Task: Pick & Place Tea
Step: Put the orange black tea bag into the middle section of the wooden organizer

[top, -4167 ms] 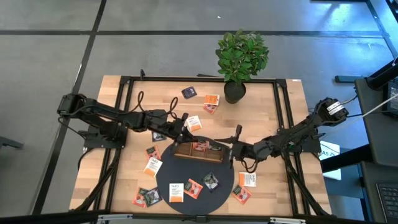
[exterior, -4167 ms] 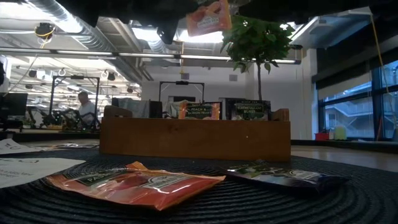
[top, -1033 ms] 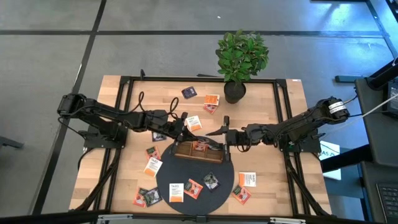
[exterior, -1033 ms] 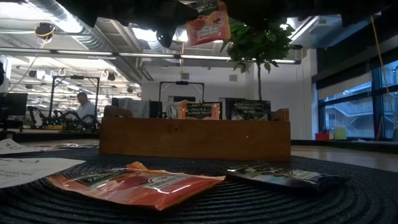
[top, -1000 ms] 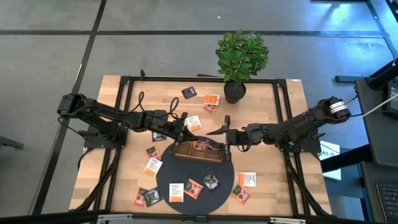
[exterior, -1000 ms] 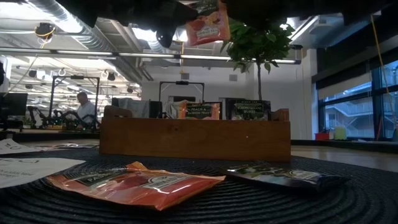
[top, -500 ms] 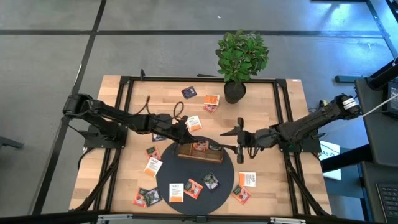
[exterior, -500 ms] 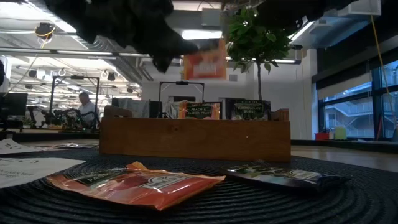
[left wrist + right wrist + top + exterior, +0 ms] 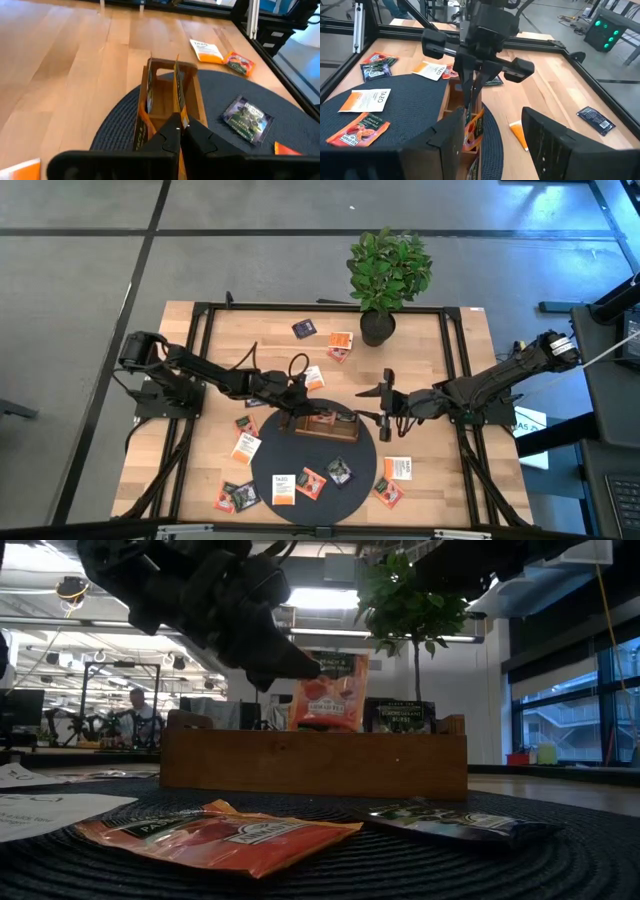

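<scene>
Two loose sachets lie nearest on my low view, an orange-red sachet and a dark sachet, both flat on the dark round mat. Past them, at the mat's far edge, I see the wooden tray with sachets standing in its compartments. My left gripper is over the tray's left part, clenched on an orange tea sachet whose lower edge dips into the tray. My right gripper hovers just right of the tray, fingers spread wide and empty. More tea sachets lie scattered on the bare wood, and a potted plant stands at the table's far edge.
</scene>
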### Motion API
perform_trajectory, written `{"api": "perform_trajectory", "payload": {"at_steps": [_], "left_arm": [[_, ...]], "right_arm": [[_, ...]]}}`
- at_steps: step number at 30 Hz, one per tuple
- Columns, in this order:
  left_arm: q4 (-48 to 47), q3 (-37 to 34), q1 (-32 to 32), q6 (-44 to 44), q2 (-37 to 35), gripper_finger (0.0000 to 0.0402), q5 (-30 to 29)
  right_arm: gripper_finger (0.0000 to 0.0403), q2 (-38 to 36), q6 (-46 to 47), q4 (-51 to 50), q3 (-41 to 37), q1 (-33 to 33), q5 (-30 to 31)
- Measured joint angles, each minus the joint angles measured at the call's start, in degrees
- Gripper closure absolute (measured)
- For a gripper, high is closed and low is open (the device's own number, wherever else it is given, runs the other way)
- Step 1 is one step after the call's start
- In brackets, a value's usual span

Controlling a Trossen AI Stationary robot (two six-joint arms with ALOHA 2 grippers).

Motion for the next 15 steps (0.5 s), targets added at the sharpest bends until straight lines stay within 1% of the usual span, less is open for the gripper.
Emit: {"api": "perform_trajectory", "payload": {"at_steps": [3, 10, 15], "left_arm": [[-0.9, 0.0, 0.0, 0.0, 0.0, 0.0399, -0.3], [-3.0, 0.0, -0.2, -0.9, 0.0, 0.0397, -6.4], [-4.1, 0.0, -0.2, -1.5, 0.0, 0.0396, -7.8]], "right_arm": [[0.0205, 0.0, 0.0, -0.1, 0.0, 0.0, 0.0], [0.0205, 0.0, 0.0, -0.8, 0.0, 0.0, 0.0], [0.0205, 0.0, -0.1, -1.0, 0.0, 0.0, 0.0]]}}
